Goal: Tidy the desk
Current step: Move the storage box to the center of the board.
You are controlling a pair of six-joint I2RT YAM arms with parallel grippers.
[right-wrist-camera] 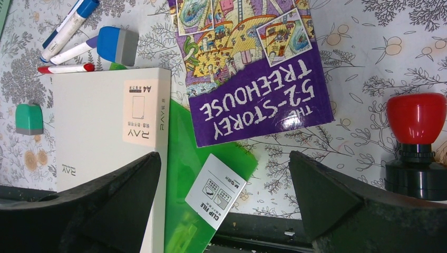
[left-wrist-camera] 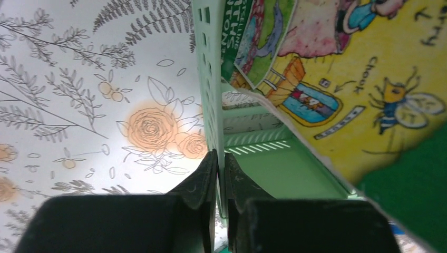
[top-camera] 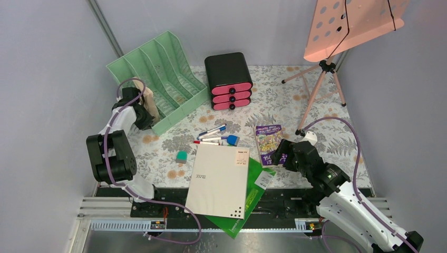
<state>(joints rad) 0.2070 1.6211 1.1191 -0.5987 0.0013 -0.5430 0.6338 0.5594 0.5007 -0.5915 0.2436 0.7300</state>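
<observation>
The desk (top-camera: 327, 132) is covered by a pale fern-and-flower cloth, which also shows in the left wrist view (left-wrist-camera: 79, 79). My left gripper (top-camera: 145, 113) is at the near end of the mint-green file rack (top-camera: 158, 68). Its jaws (left-wrist-camera: 221, 158) are shut on the rack's thin side wall (left-wrist-camera: 208, 79). A yellow picture book (left-wrist-camera: 369, 79) stands in the slot beside it. My right gripper (top-camera: 279, 155) is open and empty, hovering (right-wrist-camera: 224, 163) over a green clip file (right-wrist-camera: 190, 174) and a purple Treehouse book (right-wrist-camera: 253, 95).
A white A4 box (top-camera: 219, 179) lies on the green file and overhangs the black rail. Markers (top-camera: 213, 132), a blue eraser (top-camera: 232, 140) and a small green block (top-camera: 181, 156) lie mid-desk. A black drawer box (top-camera: 229, 81) stands at the back. A pink music stand (top-camera: 353, 21) and red-topped stamp (right-wrist-camera: 416, 118) are at the right.
</observation>
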